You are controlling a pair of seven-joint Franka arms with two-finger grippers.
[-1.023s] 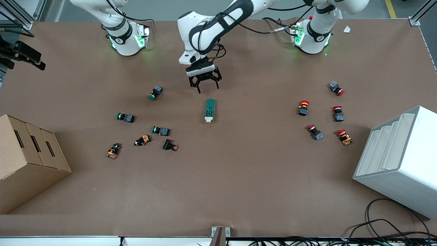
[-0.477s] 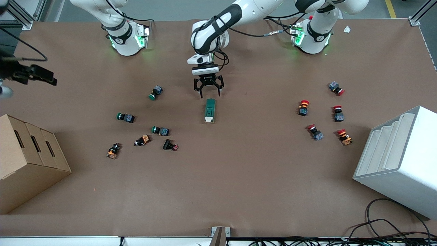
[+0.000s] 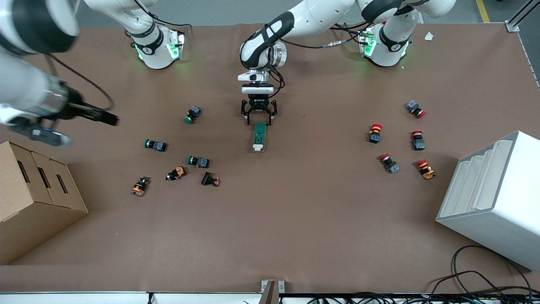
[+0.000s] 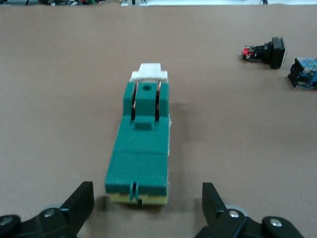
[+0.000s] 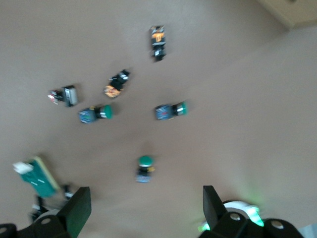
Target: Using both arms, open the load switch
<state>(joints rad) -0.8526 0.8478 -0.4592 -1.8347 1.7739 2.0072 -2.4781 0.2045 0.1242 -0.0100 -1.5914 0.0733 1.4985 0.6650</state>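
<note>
Brown table surface (image 3: 295, 219) carries the load switch (image 3: 259, 136) near its centre, lying flat with the white lever (image 3: 258, 147) at the end nearer the front camera. Left gripper (image 3: 258, 118) sits low at the switch's green end, fingers spread on either side of that end without touching it. Right gripper (image 5: 143, 208) is up over the right arm's end of the table, fingers apart and empty, above the scattered green push buttons (image 3: 193, 114).
</note>
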